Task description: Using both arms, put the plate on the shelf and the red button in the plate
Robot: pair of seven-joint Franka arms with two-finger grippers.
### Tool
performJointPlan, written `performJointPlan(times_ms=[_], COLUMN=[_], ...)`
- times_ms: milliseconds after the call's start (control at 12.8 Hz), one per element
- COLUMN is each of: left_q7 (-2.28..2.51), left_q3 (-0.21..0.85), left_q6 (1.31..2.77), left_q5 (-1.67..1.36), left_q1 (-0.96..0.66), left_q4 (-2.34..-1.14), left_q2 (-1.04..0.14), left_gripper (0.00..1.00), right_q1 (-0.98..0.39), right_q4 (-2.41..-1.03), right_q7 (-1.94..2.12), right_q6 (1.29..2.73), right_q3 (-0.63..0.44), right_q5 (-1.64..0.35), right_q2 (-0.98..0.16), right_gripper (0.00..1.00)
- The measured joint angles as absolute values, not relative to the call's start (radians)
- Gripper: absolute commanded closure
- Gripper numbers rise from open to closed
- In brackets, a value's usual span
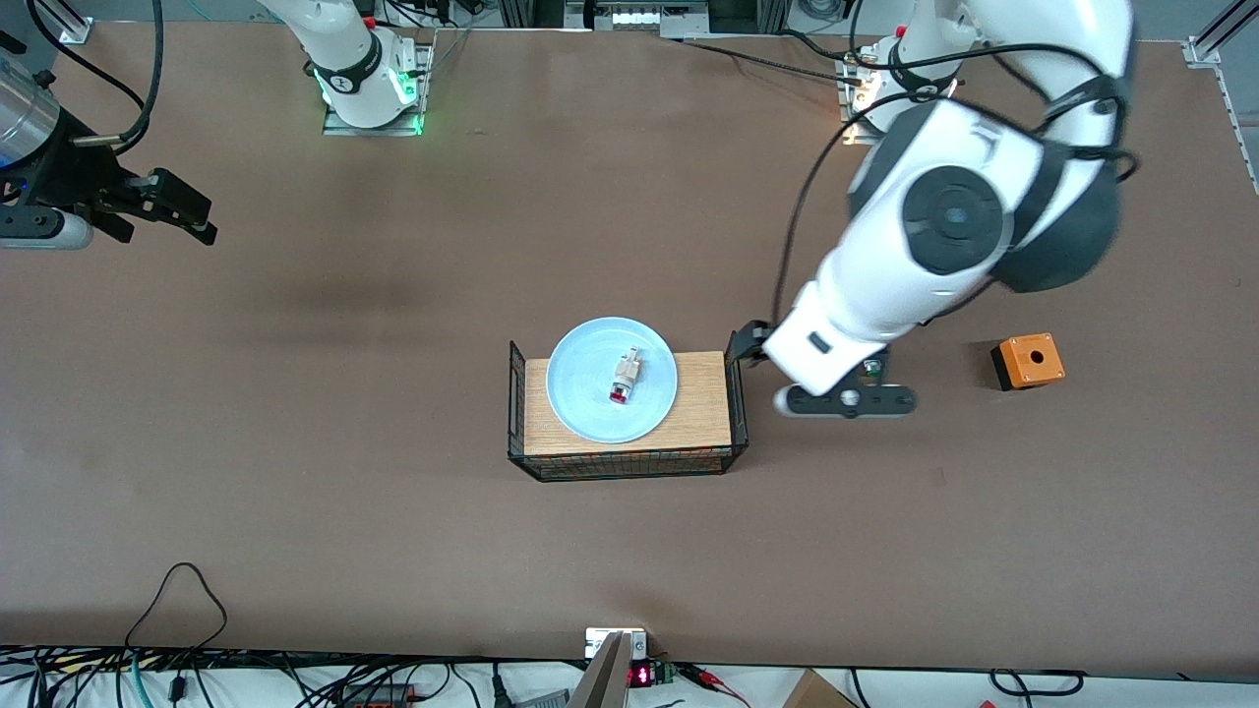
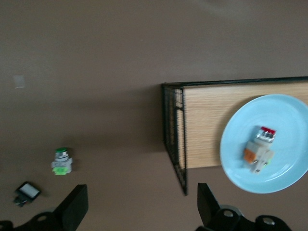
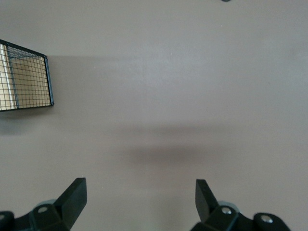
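The light blue plate (image 1: 580,388) lies on a wooden board (image 1: 700,393) inside a black wire basket (image 1: 629,464) at mid-table. The red button (image 1: 626,377) lies on its side in the middle of the plate. Both also show in the left wrist view, plate (image 2: 284,171) and red button (image 2: 260,150). My left gripper (image 1: 752,346) hangs open and empty over the table beside the basket's end toward the left arm; its fingers (image 2: 76,207) hold nothing. My right gripper (image 1: 202,221) is open and empty over bare table at the right arm's end, fingers (image 3: 74,197) wide apart.
An orange box with a hole (image 1: 1027,361) stands toward the left arm's end. A green-capped switch (image 2: 61,161) and a small black-and-white part (image 2: 27,192) lie on the table below the left arm. The basket's corner (image 3: 29,77) shows in the right wrist view. Cables run along the near edge.
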State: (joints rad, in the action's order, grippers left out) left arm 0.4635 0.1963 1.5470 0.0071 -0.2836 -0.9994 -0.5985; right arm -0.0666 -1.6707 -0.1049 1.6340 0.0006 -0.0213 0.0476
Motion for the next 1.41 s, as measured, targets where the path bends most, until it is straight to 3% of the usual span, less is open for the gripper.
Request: performJointPlan(times_ms=[312, 625, 781, 938, 1250, 1406], left_q7=[0.253, 0.132, 0.011, -0.023, -0.022, -0.022], left_q3=[0.188, 0.117, -0.001, -0.050, -0.058, -0.034], left_q6=[1.333, 1.309, 1.409, 1.512, 1.634, 1.676], left_q5=[0.010, 0.057, 0.014, 0.005, 0.005, 0.005], left_q1=[-0.148, -0.121, -0.151, -0.140, -0.092, -0.064], left_q4=[-1.000, -1.031, -1.196, -1.379, -1.610, -1.671], left_q2=[-0.543, -0.471, -0.348, -0.225, -0.061, -0.025], left_gripper=[0.00, 0.00, 0.00, 0.00, 0.00, 0.00], right_q1=[-0.066, -0.066, -0.066, -0.066, -0.066, -0.066], right_q4=[-1.671, -1.665, -1.663, -1.662, -1.662, -1.662], right_q7=[-0.105, -0.104, -0.102, -0.102, -0.102, -0.101], right_q6=[1.616, 1.616, 1.616, 1.617, 1.617, 1.617], right_q3=[-0.010, -0.010, -0.010, -0.010, -0.010, -0.011], right_q5=[-0.021, -0.021, -0.021, -0.021, -0.021, -0.021], right_q2=[0.048, 0.048, 0.048, 0.048, 0.048, 0.048], right_gripper=[0.00, 0.00, 0.00, 0.00, 0.00, 0.00])
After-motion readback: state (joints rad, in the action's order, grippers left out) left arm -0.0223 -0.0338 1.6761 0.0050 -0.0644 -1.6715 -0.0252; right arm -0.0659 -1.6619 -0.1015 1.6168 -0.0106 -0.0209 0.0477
